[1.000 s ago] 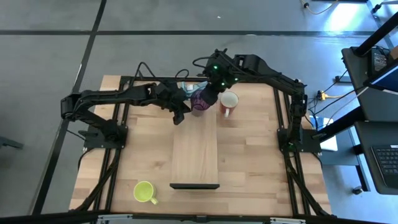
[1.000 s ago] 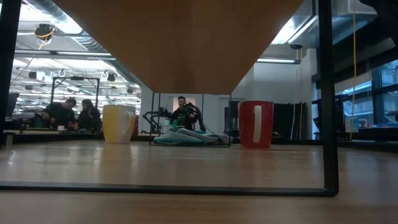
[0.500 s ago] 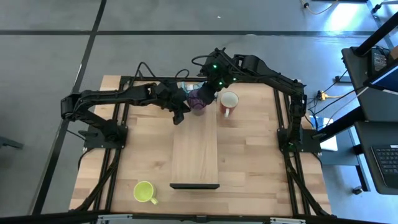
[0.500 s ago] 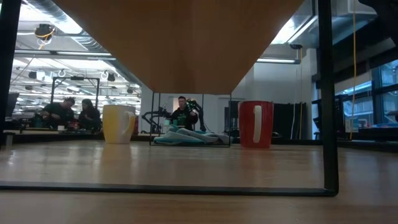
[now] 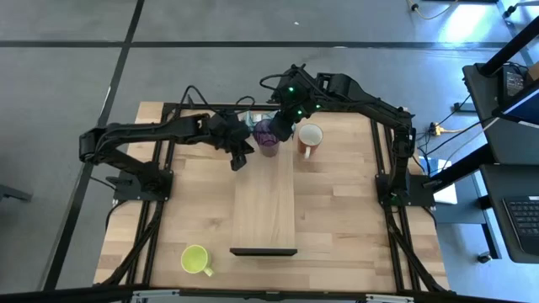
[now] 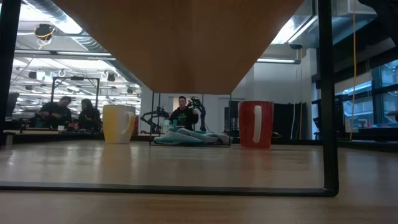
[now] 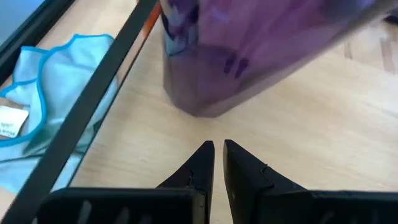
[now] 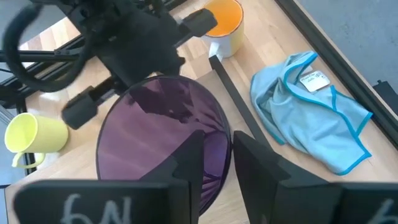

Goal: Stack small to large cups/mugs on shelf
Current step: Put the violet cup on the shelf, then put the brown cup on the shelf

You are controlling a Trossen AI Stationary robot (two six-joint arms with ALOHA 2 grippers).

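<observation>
right jaws (image 8: 214, 165) part open around tumbler rim | left jaws (image 7: 215, 149) closed, empty | tumbler (image 5: 267, 137) tall, translucent purple

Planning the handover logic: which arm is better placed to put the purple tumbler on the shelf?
Right. Its pincer straddles the purple tumbler's rim, one finger inside. The left pincer is shut beside the tumbler's base, gripping nothing. The shelf lies right under the tumbler.

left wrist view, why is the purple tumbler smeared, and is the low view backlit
Left wrist view: the purple tumbler is close to the lens and smeared, while the left claw tips stay crisp. Low view: yes, the plank's underside is in shadow against the bright ceiling lights; the red mug looks dim.
</observation>
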